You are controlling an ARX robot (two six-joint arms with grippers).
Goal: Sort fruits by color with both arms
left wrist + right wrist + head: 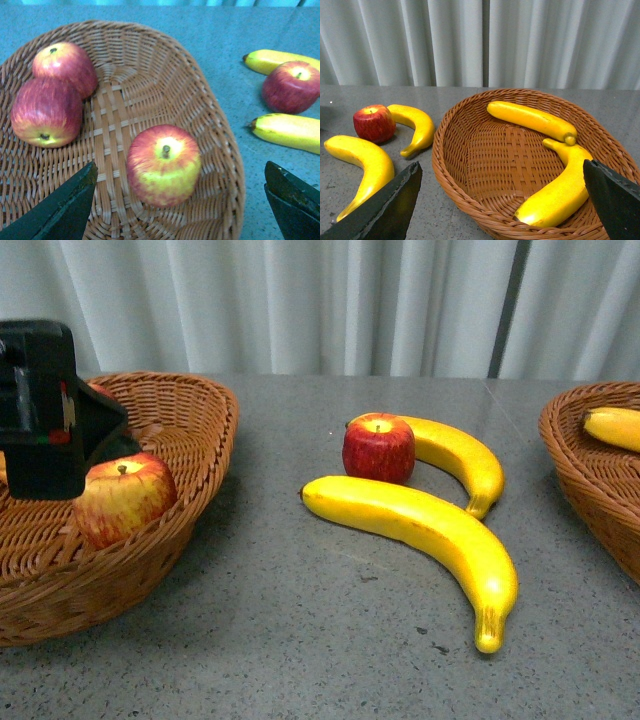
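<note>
- Front view: a table apple is seen on the grey table, just beside the rear banana; the front banana is laid near it, closer to the camera.
- Left wrist view: three apples are contained in the left basket; the near apple is set stem up, apart from the two other apples, which are touching.
- Left gripper: jaws are spread wide either side of the near apple; nothing is gripped.
- Right wrist view: two bananas are held in the right basket, tips close together.
- Right gripper: jaws are spread wide over that basket; nothing is pinched.
</note>
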